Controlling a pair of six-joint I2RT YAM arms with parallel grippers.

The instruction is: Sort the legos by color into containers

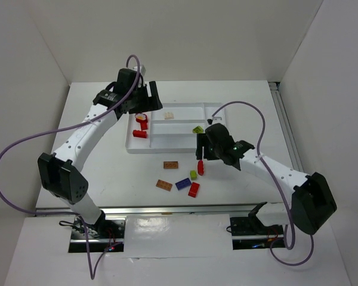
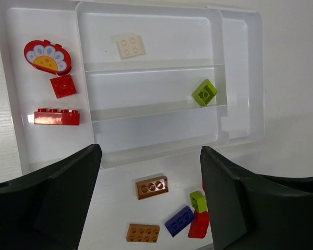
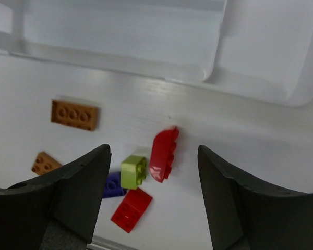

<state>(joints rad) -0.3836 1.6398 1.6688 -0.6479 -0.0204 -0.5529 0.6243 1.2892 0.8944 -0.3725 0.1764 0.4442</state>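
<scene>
Target red curved brick (image 3: pixel 164 153) lies on the table (image 3: pixel 261 156) directly below the right gripper (image 3: pixel 153 153), between its parted, empty jaws, long axis running fore-aft across the closing line, whereas the left gripper (image 2: pixel 150 156), also parted, hangs over the tray (image 2: pixel 161 31), well apart.

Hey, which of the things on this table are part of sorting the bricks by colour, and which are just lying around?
Job: white tray; inside it, red bricks, cream brick, green brick; outside it, loose brown bricks, loose blue brick, loose green brick, loose red bricks.
Not the job: purple cables; metal rail at the far right.
</scene>
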